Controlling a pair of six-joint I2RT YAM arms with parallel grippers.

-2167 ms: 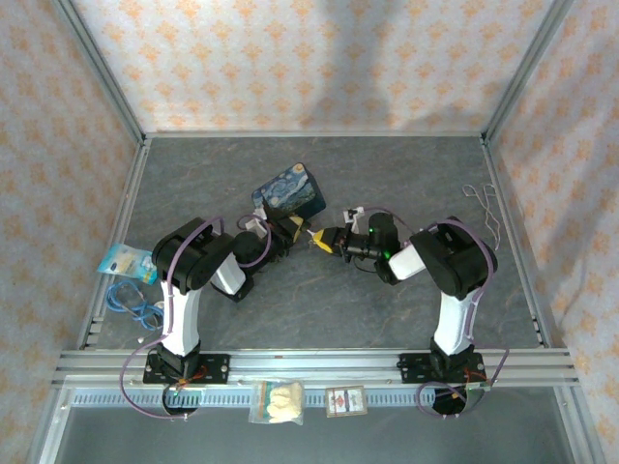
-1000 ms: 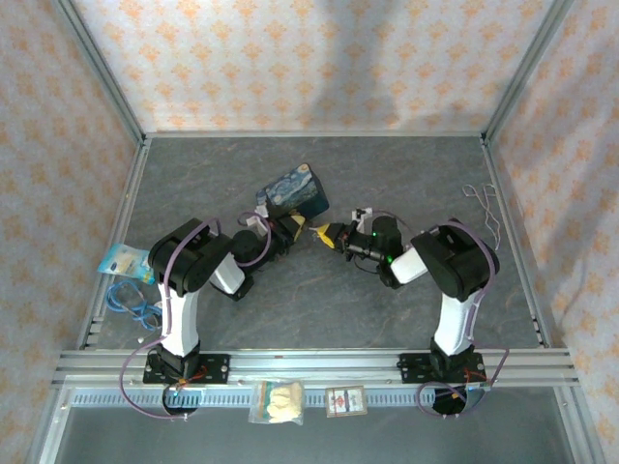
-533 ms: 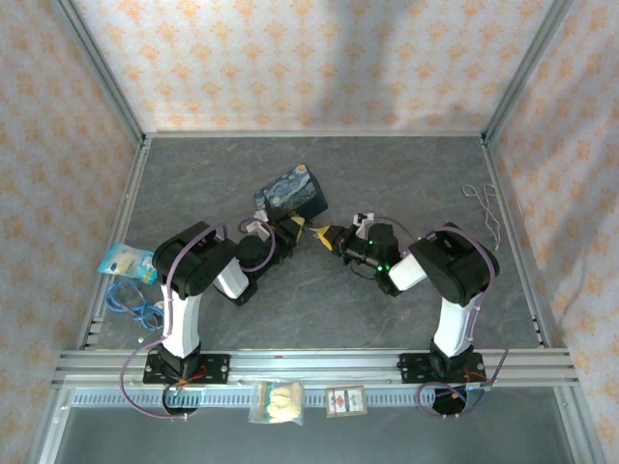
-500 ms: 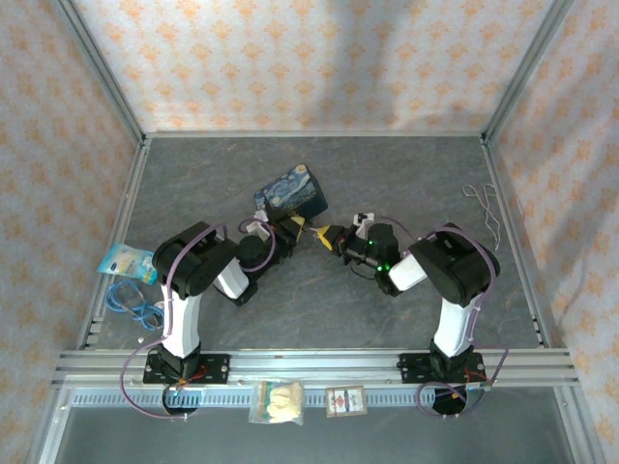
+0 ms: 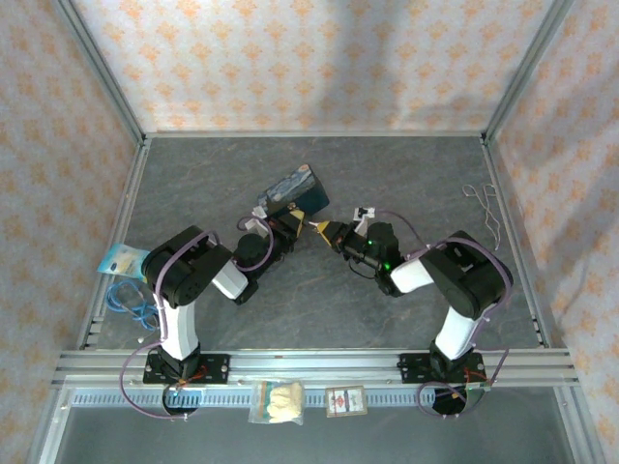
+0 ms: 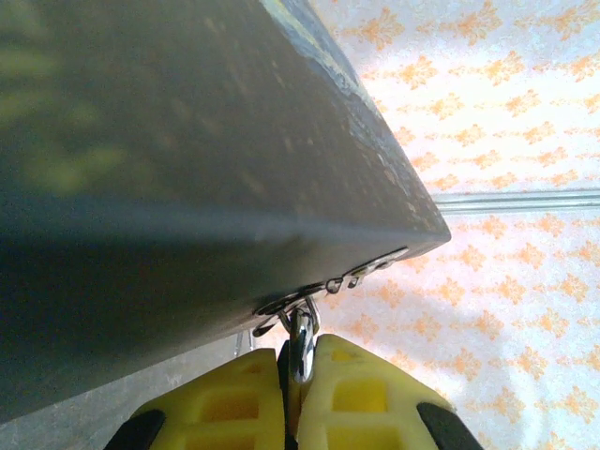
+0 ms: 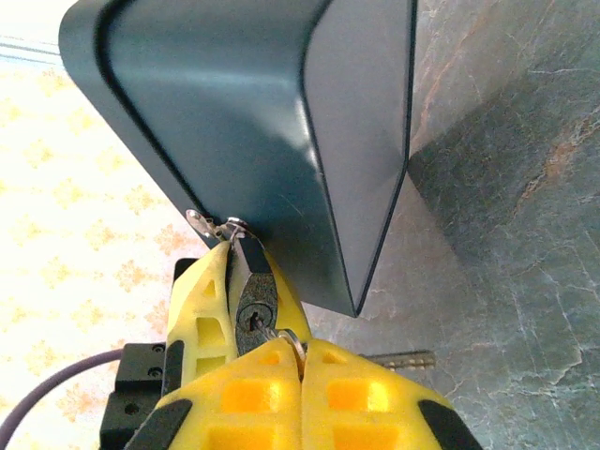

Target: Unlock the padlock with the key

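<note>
Your left gripper pinches the padlock, which hangs at the box's edge. Your right gripper, pressed together on a ring, nearly touches the padlock. The key juts sideways beside it.

The top camera looks down from above and behind the arm bases, taking in the whole worktop. The left wrist camera looks past the left pincer, close under the box, toward the wall. The right wrist camera looks past the right pincer at that box, equally near. All three share the box.
</note>
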